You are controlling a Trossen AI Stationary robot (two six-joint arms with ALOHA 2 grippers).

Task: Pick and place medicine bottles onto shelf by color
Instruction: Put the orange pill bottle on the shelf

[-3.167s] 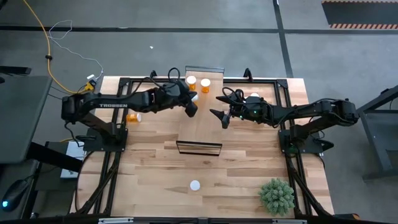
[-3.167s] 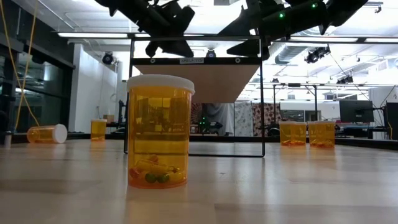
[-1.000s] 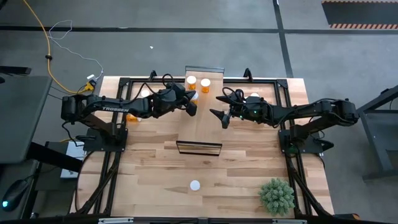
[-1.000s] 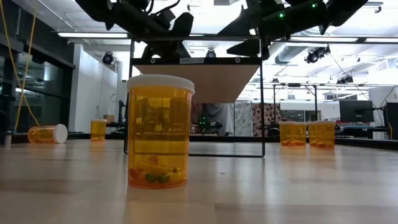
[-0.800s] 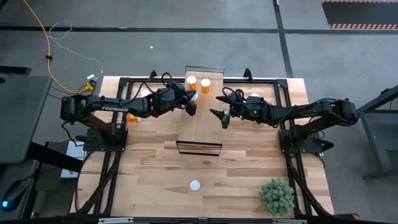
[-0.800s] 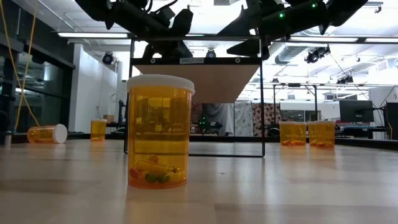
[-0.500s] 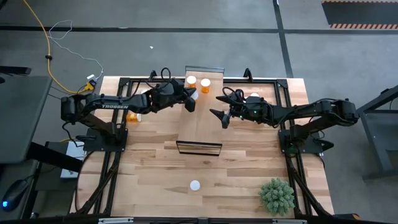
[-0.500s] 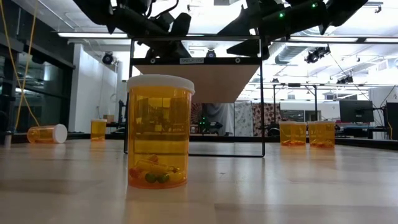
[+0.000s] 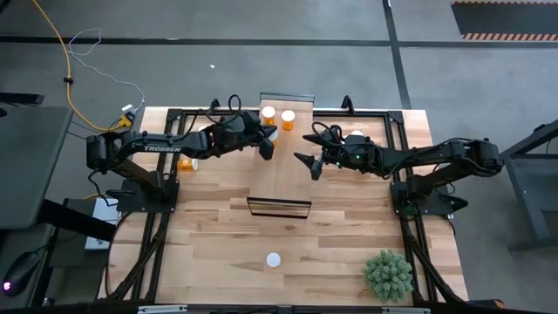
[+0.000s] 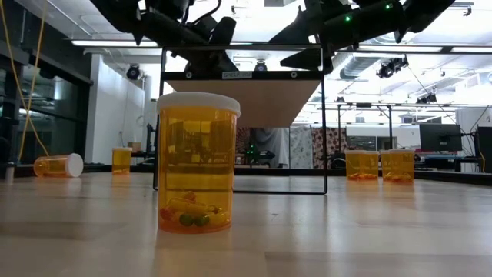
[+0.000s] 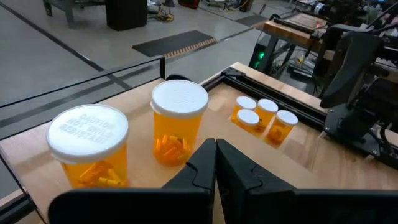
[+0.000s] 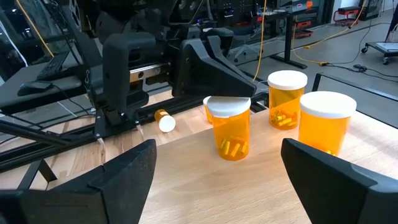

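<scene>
Two bottles [image 9: 277, 115] stand upright on the far end of the shelf [image 9: 281, 166], white caps up, and your left hand [image 9: 267, 148] hovers just beside them over the shelf's left edge. Your left arm reaches in level from the bench's left side, wrist bent so the hand points toward the far end. In the left wrist view its fingers [image 11: 211, 163] are pressed together with nothing between them, aimed just to the right of the two bottles.

Your right hand [image 9: 312, 165] hangs over the shelf's right edge, near the middle of its length, with the arm stretched in low from the right side. Its fingers [image 12: 121, 171] are spread wide and empty.

In the right wrist view a third bottle [image 12: 231, 127] stands on the shelf, close in front of the left hand.

More bottles sit on the bench [image 9: 349, 235]: a group of four [image 11: 263, 115] near the right arm's base, one lying on its side [image 9: 186, 164] under your left arm, and one upright [image 10: 197, 161] at the near end.
</scene>
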